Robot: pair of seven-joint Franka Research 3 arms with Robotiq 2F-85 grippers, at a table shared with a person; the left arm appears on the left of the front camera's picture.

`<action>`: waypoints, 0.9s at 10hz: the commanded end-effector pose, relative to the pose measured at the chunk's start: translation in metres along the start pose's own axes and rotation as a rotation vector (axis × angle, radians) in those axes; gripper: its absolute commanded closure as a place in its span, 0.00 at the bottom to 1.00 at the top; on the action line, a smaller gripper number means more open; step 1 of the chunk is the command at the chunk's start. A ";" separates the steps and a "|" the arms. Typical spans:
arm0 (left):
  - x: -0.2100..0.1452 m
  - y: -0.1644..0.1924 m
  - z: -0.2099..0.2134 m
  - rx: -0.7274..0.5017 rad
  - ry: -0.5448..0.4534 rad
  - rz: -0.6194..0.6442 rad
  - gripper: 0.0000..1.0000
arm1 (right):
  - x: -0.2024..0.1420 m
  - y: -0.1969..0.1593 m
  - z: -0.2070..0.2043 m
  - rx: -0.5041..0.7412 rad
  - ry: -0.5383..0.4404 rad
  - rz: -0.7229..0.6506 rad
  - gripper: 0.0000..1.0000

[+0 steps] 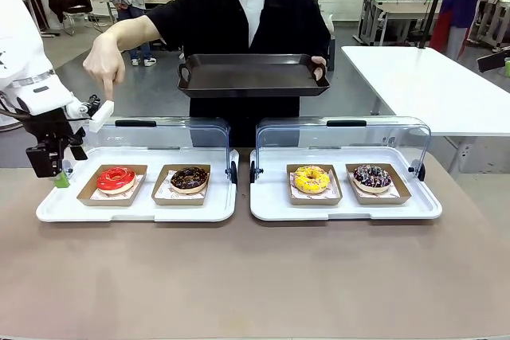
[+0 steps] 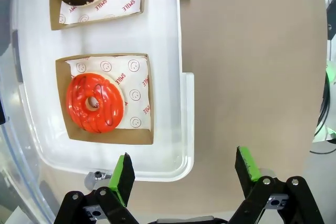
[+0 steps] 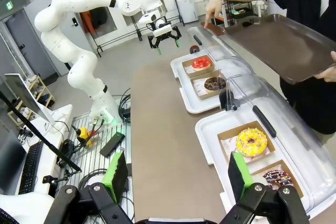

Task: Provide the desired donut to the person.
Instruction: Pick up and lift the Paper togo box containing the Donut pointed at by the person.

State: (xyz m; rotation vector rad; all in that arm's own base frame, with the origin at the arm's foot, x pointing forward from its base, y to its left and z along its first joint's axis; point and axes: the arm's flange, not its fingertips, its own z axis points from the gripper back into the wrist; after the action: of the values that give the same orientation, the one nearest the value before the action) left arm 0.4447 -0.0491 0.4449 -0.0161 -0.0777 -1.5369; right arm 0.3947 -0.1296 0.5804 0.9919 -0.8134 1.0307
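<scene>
The person's hand (image 1: 103, 65) points down at the red donut (image 2: 94, 103). It sits in a cardboard holder (image 2: 105, 137) at the left end of the left white tray (image 1: 135, 211) on the bench (image 1: 255, 276).

Handling estimate: light and soft, with icing that smears easily. Grip the holder's stiff wall, not the donut.

The left end effector (image 2: 185, 157) hangs just beside the tray's left edge, near the donut, with its fingers wide apart and empty. The right end effector (image 3: 176, 158) is well apart from it, also spread and empty.
</scene>
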 end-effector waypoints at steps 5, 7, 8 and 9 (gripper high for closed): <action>0.000 0.000 0.000 -0.002 0.001 -0.001 0.00 | 0.002 0.000 -0.001 0.003 -0.012 0.007 0.00; 0.001 0.002 -0.020 0.011 0.024 -0.028 0.00 | 0.002 0.000 -0.001 0.003 -0.012 0.007 0.00; 0.002 0.003 -0.028 0.022 0.014 -0.041 0.00 | 0.002 0.000 -0.001 0.003 -0.012 0.007 0.00; 0.004 0.007 -0.046 0.018 0.001 -0.055 0.00 | 0.002 0.000 -0.001 0.003 -0.012 0.007 0.00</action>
State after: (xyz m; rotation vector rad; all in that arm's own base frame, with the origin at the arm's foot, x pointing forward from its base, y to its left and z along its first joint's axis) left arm 0.4481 -0.0510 0.4300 -0.0127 -0.0618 -1.5464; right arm 0.3947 -0.1296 0.5804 0.9919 -0.8134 1.0307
